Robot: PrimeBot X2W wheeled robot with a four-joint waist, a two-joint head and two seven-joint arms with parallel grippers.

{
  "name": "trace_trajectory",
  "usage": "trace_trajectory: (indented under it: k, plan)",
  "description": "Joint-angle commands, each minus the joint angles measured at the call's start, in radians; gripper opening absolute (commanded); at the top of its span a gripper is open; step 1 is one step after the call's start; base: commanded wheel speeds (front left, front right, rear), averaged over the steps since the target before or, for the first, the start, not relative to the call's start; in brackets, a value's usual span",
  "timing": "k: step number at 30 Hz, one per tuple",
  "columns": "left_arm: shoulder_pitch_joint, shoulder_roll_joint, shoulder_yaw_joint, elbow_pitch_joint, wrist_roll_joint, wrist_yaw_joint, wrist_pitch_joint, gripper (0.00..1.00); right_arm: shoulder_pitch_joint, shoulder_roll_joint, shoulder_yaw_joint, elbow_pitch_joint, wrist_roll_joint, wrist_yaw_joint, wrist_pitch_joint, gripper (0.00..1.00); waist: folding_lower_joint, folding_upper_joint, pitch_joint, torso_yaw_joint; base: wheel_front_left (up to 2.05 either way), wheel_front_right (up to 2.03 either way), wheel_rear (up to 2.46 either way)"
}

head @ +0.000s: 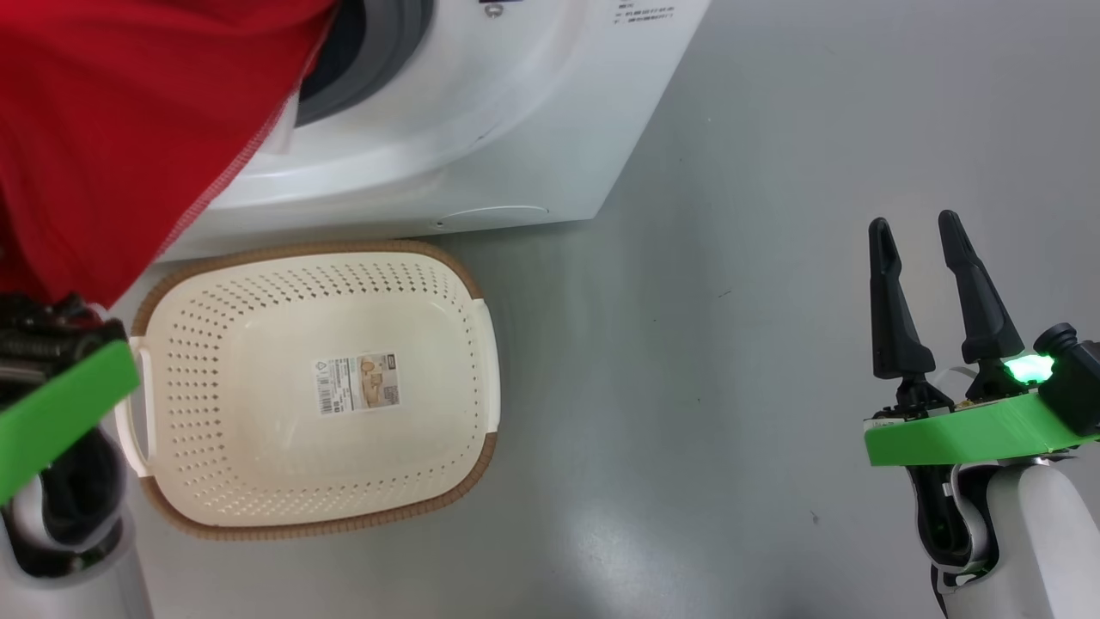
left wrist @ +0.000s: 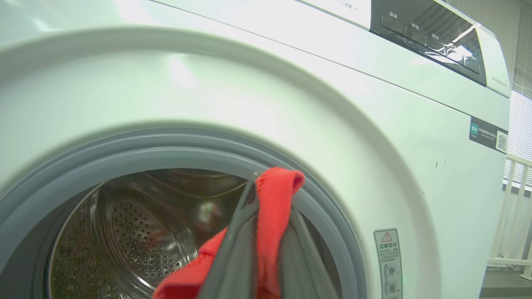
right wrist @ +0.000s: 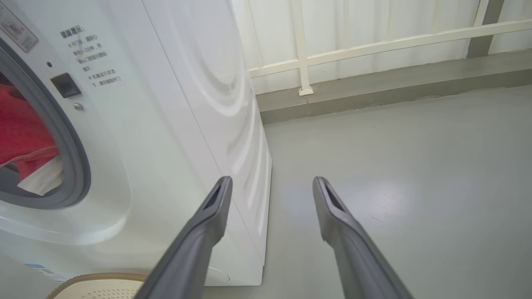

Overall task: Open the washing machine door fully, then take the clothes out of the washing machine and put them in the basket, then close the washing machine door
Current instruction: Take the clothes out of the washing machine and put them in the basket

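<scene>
A red garment point(head: 112, 129) with white trim hangs large at the head view's upper left, in front of the washing machine point(head: 481, 129). My left gripper point(left wrist: 270, 182) is shut on a fold of this red cloth point(left wrist: 274, 207), just outside the grey gasket point(left wrist: 166, 149) and steel drum point(left wrist: 137, 232). Below the cloth, the cream basket point(head: 215, 481) with its brown rim sits on the floor with nothing in it but a sticker. My right gripper point(head: 915, 232) stands open over bare floor at the right, holding nothing. The washing machine door is out of view.
The grey floor point(head: 687, 387) stretches right of the machine. A white railing point(right wrist: 374, 45) and a low grey kerb run along the wall behind. The machine's dark control panel point(left wrist: 432, 37) is at its top.
</scene>
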Motion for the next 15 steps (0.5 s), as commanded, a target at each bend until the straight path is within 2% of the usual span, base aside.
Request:
trace_trajectory:
  k: [1,9,15]
  plan:
    - [0.036,0.016,0.030,-0.044,0.004,-0.006,-0.004,0.00,0.008,0.000,0.014,-0.027,-0.009,0.007,-0.006,1.00,0.0000,-0.0001,0.001,0.001,0.00,0.00,0.00]
    - [0.105,0.008,0.013,0.018,0.022,-0.006,-0.004,0.00,0.000,0.000,0.017,-0.027,-0.006,0.007,-0.006,1.00,0.0000,-0.0001,0.014,-0.003,0.00,0.00,0.00]
    - [0.151,0.007,0.012,0.184,0.008,-0.006,-0.004,0.00,-0.010,0.000,0.019,-0.030,0.001,0.007,-0.006,1.00,0.0000,-0.0001,0.038,-0.008,0.00,0.00,0.00]
